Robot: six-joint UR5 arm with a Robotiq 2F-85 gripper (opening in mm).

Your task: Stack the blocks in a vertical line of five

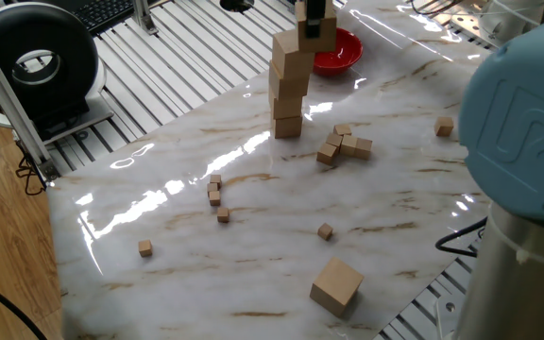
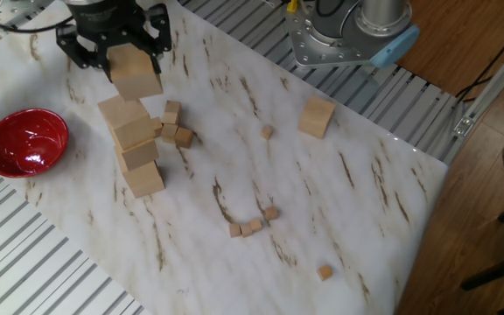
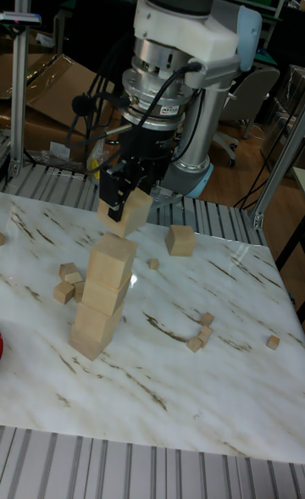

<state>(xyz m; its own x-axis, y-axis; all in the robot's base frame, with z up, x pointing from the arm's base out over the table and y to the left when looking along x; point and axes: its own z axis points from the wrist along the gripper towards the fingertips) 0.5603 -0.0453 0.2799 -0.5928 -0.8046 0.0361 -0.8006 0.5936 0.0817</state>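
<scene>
The claw pinches a block between its fingers, holding it just above the stack so it can be set down as the next tier. The stack stands on the worktop, slightly staggered, apparently three or four blocks high. One spare block sits well apart, toward two o'clock in the tall view. Tiny cubes cluster at the stack's nine o'clock.

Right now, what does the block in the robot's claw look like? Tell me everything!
The held block is a plain light wooden cube, unpainted, with smooth faces. The gripper pinches it by two sides. It hangs a bit tilted, just above the tower of four matching blocks. Whether it touches the top one, I cannot tell.
</scene>
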